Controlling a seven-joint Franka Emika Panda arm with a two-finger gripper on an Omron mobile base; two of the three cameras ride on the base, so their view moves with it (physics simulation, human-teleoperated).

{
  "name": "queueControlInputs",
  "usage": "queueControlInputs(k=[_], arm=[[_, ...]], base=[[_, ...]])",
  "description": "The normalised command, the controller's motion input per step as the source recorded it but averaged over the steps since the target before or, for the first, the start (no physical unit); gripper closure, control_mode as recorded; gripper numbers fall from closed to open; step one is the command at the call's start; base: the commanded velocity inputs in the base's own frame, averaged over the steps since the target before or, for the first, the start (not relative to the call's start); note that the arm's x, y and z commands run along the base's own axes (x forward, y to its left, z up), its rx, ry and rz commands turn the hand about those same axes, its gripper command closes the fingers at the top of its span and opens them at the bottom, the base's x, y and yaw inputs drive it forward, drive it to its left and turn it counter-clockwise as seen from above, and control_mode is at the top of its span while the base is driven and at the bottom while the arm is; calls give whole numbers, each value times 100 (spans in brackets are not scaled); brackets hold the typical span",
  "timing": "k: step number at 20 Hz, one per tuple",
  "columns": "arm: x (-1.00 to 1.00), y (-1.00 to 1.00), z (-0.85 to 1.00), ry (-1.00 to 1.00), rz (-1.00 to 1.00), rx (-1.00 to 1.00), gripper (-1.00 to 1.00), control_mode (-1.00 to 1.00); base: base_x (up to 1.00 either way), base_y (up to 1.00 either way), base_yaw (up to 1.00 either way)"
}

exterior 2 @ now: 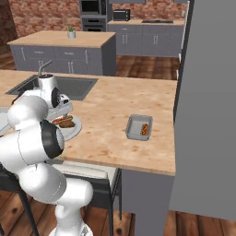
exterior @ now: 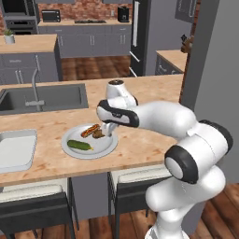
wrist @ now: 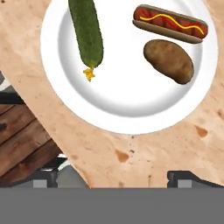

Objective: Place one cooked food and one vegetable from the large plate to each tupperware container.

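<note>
While the gripper (wrist: 112, 177) hangs over the large plate (exterior: 105, 145), jaws spread wide and empty, one tupperware container (exterior: 16, 149) sits left of it, another (exterior 2: 139, 126) well right, holding a hot dog (exterior 2: 144, 129); cucumber (wrist: 86, 33), potato (wrist: 168, 61), hot dog (wrist: 170, 24) on it.

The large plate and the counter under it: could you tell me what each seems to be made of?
The large plate looks like glazed white ceramic: smooth, with soft shading at its rim; it could be plastic. The counter looks like light wood, a matt butcher-block surface with grain and dark knots.
</note>
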Motion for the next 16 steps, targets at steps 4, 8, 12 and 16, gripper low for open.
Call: queueControlInputs(k=[4,8,12,16], arm=[[-3,100,-17,0,0,0,-100,-100],[3,66,-51,0,-4,1,-100,-100],[26,42,-43,2,-1,0,-100,-100],[22,12,-28,-9,0,0,-100,-100]], base=[[0,0,0],[0,0,0],[0,0,0],[0,0,0]])
